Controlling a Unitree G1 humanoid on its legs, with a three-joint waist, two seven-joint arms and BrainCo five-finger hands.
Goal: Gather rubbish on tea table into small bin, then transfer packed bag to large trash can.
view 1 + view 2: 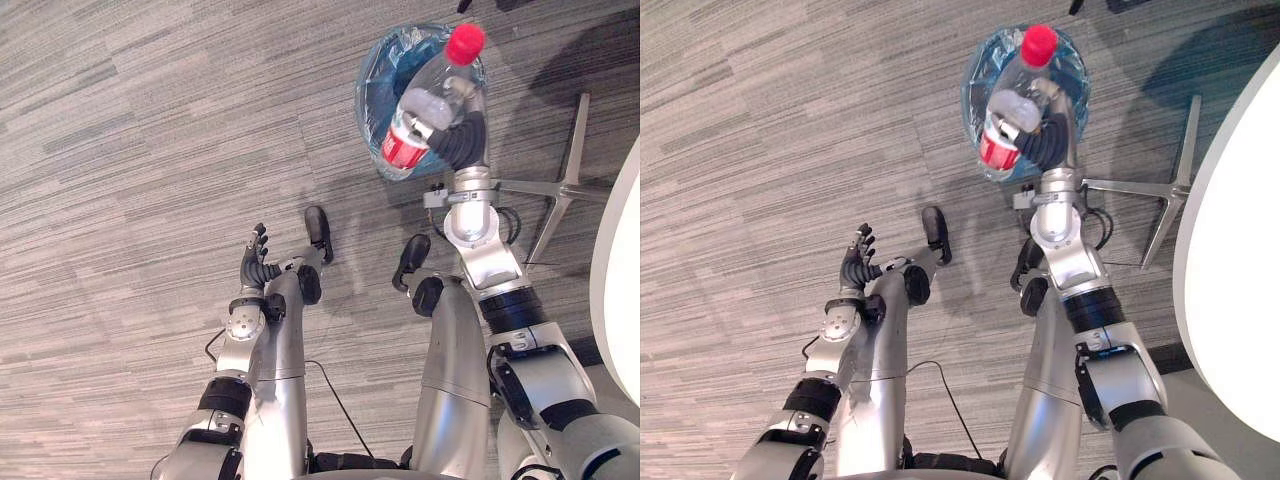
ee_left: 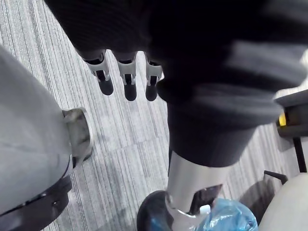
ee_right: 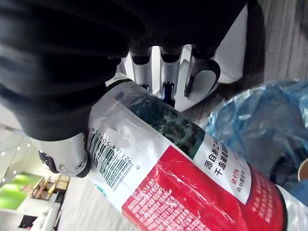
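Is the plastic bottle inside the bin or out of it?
Out: the right hand is curled round the bottle, holding it over the blue-bagged bin, red cap on.

We see a clear bottle (image 1: 432,95) with a red cap (image 1: 464,44) and a red, white and dark green label (image 3: 192,163) that carries a black barcode (image 3: 108,166). The bag (image 1: 380,70) is translucent blue. The floor (image 1: 130,150) is grey carpet, streaked with fine lighter and darker lines. The table (image 1: 1240,270) is plain white.
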